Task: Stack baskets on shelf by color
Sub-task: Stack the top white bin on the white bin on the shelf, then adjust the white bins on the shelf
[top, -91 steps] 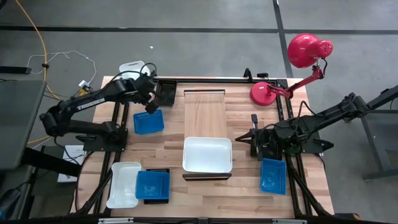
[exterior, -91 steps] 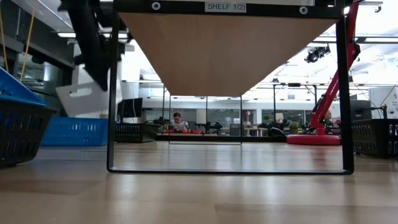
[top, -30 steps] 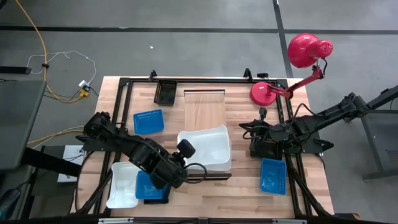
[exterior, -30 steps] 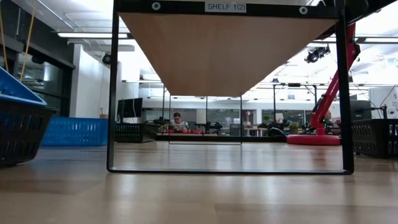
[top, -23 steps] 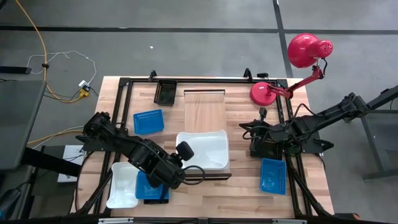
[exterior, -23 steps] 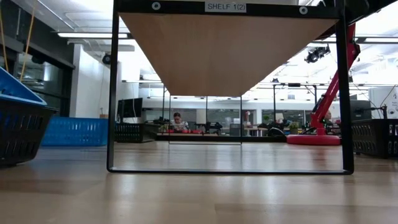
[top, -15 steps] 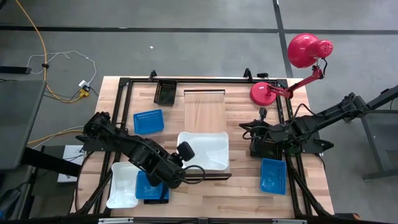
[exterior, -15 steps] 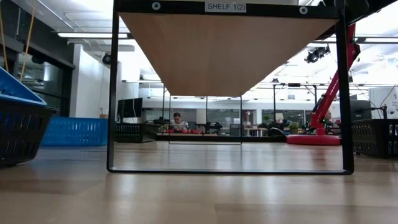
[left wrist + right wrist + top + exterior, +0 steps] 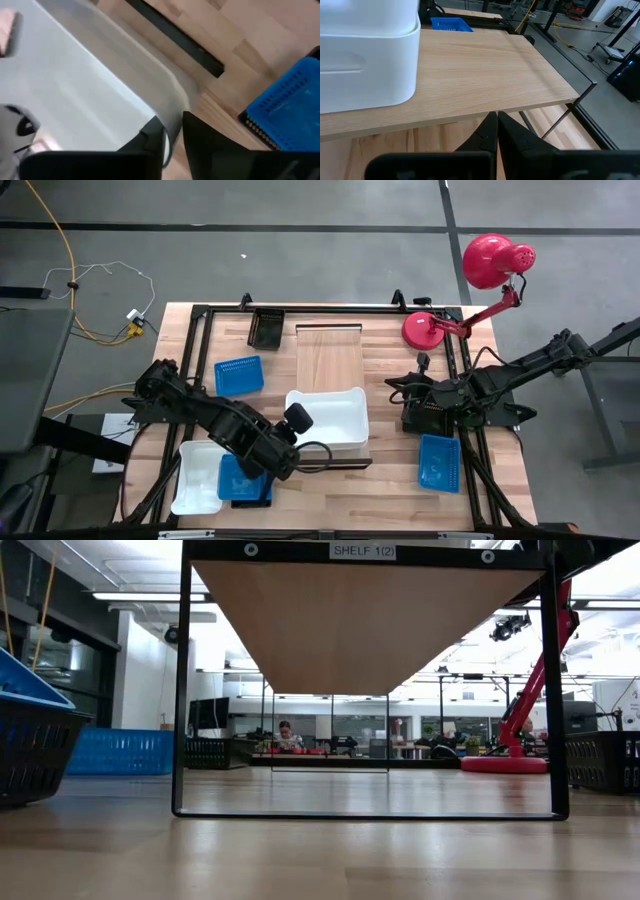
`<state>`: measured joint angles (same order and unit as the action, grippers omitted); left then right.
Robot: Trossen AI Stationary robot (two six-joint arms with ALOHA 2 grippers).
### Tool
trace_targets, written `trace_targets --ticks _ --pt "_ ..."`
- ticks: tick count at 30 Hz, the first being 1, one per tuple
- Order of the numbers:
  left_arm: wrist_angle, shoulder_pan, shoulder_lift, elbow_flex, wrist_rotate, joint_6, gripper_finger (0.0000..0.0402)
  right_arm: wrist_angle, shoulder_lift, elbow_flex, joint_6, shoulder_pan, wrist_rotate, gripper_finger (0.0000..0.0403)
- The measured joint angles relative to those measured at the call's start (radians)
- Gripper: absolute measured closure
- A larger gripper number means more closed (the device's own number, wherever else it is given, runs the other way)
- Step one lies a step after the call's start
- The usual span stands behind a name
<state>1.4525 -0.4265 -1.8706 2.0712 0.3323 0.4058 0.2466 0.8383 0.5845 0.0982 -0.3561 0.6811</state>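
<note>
- My left fingers [image 9: 172, 135] pinch the near-corner wall of the white basket [image 9: 327, 418], one finger inside the rim and one outside.
- Three seconds ago I was at the upper left of the high view, by the black basket [image 9: 267, 329]; now my arm reaches across to the lower centre.
- A second ago the white basket sat tilted over the one already there; now it lies level at the near end of the shelf [image 9: 329, 355].
- I judge the white stack is seated and my next move is to let go and draw back without dragging it.
- My right fingers [image 9: 497, 125] are pressed together, waiting beside the shelf's right edge.
- Left to sort: the blue basket [image 9: 240, 375] at upper left, another blue basket [image 9: 439, 462] at lower right, and the pile on the counter [image 9: 320, 485] at lower left.
</note>
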Motion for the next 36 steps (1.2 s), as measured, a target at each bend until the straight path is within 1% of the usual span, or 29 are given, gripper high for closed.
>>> trace_targets --ticks 8,13,15,18,21,24,27,29,31,32,36 --pt "-0.020 -0.021 0.001 0.000 0.069 0.008 0.0280 0.000 0.000 0.000 0.000 0.000 0.000 0.0403" --pt "-0.020 -0.045 0.008 0.000 0.127 -0.018 0.0253 -0.002 0.000 0.000 -0.001 0.000 0.000 0.0403" --pt "-0.012 -0.055 0.014 0.000 0.148 -0.042 0.0250 -0.003 0.000 0.000 -0.001 0.000 0.000 0.0403" --pt "0.010 -0.065 0.031 0.001 0.152 -0.114 0.0251 -0.004 0.000 0.000 -0.001 0.000 -0.003 0.0403" --pt "0.056 -0.065 0.063 0.001 0.140 -0.253 0.0257 -0.028 0.000 0.000 -0.001 0.000 -0.007 0.0403" --pt "0.063 -0.058 0.117 -0.022 0.126 -0.368 0.0278 -0.063 0.000 0.000 -0.007 0.000 -0.047 0.0403" --pt "-0.006 -0.057 0.195 -0.101 0.155 -0.410 0.0318 -0.090 0.000 0.001 -0.023 0.000 -0.113 0.0403" --pt "-0.071 -0.060 0.254 -0.186 0.197 -0.432 0.0354 -0.108 0.000 0.001 -0.027 0.000 -0.147 0.0403" --pt "-0.151 -0.061 0.333 -0.303 0.240 -0.465 0.0387 -0.111 0.000 0.001 -0.027 0.000 -0.167 0.0403" --pt "-0.189 -0.063 0.373 -0.368 0.262 -0.486 0.0394 -0.116 0.000 0.001 -0.027 0.000 -0.175 0.0403" --pt "-0.461 -0.062 0.541 -0.681 0.352 -0.547 0.0392 -0.122 0.001 0.001 -0.027 0.000 -0.185 0.0403"
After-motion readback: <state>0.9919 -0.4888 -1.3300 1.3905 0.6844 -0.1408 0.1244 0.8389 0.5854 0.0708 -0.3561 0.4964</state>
